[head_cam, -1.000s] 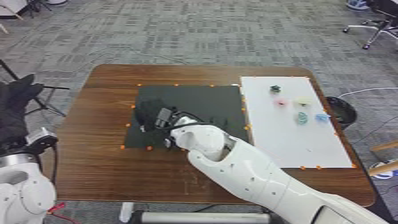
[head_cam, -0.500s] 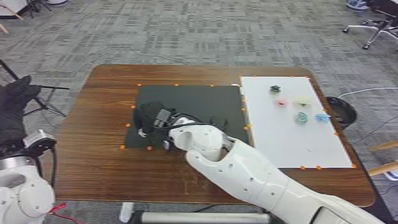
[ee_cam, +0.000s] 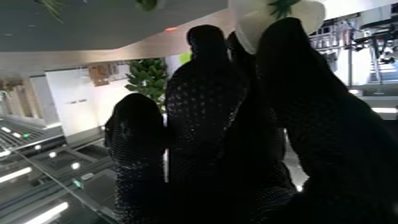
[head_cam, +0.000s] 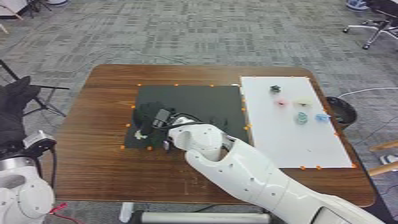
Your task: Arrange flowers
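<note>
1. White flower: at the fingertips of the right hand, over the dark mat; stem direction unclear.
2. Right fingers seem to pinch it.
3. Placing it likely suits this hand; the left hand is well apart, fingers partly curled.

We see smooth wood across the table, a matt dark mat and, along the right edge, a smooth white sheet (the right hand wears rough, pebbled cloth).

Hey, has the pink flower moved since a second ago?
No, the pink flower is at the same spot on the white board.
</note>
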You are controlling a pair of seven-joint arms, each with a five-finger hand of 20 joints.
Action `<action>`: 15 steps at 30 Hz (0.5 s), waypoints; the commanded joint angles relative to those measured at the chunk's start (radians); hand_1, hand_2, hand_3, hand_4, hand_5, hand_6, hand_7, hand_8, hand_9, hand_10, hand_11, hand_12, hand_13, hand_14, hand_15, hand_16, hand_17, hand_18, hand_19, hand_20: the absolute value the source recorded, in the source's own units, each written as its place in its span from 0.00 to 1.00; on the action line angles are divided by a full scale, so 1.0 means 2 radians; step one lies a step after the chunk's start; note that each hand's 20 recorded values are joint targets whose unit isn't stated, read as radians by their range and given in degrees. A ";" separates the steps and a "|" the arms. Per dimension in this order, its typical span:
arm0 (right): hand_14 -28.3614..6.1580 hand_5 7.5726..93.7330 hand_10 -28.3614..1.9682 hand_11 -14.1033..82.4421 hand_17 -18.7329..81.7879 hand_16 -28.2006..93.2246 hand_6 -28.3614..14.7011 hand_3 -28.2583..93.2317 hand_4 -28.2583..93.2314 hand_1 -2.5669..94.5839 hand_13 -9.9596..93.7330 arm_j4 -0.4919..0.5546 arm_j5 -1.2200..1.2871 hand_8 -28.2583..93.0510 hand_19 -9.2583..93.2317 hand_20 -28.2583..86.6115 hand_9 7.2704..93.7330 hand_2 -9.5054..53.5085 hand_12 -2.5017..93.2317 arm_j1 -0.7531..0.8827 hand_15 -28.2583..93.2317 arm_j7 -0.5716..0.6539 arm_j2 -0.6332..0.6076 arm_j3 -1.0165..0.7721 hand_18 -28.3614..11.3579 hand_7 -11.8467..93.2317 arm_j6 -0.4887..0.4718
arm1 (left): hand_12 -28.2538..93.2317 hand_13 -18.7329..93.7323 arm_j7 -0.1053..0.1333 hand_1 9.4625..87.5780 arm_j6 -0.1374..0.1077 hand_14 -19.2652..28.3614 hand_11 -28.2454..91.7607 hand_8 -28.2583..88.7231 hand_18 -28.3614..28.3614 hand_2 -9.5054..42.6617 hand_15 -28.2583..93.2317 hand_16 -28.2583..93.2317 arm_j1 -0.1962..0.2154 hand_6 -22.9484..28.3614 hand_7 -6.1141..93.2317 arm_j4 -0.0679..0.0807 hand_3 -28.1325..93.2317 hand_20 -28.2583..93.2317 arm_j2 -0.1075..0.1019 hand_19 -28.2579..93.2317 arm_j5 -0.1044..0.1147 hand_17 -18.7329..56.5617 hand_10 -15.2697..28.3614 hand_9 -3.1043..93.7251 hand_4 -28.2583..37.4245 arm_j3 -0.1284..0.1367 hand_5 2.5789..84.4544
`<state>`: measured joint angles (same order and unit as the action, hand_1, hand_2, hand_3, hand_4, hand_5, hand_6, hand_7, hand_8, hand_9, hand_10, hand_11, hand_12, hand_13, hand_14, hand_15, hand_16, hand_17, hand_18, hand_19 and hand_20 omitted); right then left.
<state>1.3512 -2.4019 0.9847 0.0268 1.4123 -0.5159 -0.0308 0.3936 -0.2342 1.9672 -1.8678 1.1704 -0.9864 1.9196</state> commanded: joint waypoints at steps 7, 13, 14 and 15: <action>0.72 0.67 0.53 0.25 0.73 0.53 0.64 0.75 0.12 0.56 0.92 -0.008 -0.019 0.26 0.98 0.69 0.71 0.00 0.19 -0.018 0.69 0.012 0.007 -0.008 0.34 0.25 0.011 | 0.35 0.55 -0.005 0.13 0.008 0.76 0.44 0.18 0.69 0.40 0.41 0.23 -0.001 0.49 0.22 -0.003 0.78 0.40 0.007 0.30 -0.005 0.40 0.71 0.62 0.00 0.004 0.67; 0.71 0.65 0.53 0.26 0.72 0.52 0.64 0.75 0.09 0.51 0.91 -0.012 -0.022 0.21 0.98 0.69 0.69 0.01 0.20 -0.016 0.69 0.044 0.007 -0.001 0.34 0.26 0.028 | 0.35 0.55 -0.005 0.13 0.008 0.76 0.44 0.18 0.69 0.40 0.41 0.23 -0.001 0.49 0.22 -0.003 0.78 0.40 0.007 0.30 -0.005 0.40 0.71 0.62 0.00 0.004 0.67; 0.71 0.65 0.53 0.26 0.72 0.52 0.64 0.74 0.09 0.50 0.91 -0.012 -0.028 0.20 0.98 0.69 0.69 0.02 0.20 -0.014 0.69 0.039 0.007 -0.004 0.33 0.26 0.021 | 0.35 0.55 -0.005 0.13 0.008 0.76 0.44 0.18 0.69 0.39 0.41 0.23 -0.001 0.49 0.22 -0.003 0.79 0.40 0.008 0.30 -0.006 0.40 0.71 0.62 0.00 0.004 0.67; 0.70 0.65 0.52 0.26 0.72 0.52 0.64 0.73 0.08 0.50 0.91 -0.010 -0.032 0.20 0.98 0.69 0.68 0.03 0.20 -0.014 0.69 0.040 0.005 -0.003 0.33 0.26 0.014 | 0.35 0.55 -0.005 0.14 0.008 0.76 0.44 0.18 0.69 0.39 0.41 0.23 -0.001 0.49 0.22 -0.003 0.79 0.40 0.008 0.30 -0.006 0.40 0.71 0.62 0.00 0.004 0.67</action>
<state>1.3270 -2.4273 0.9651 0.0745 1.4174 -0.5201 -0.0034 0.3901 -0.2293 1.9658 -1.8677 1.1766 -0.9920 1.9223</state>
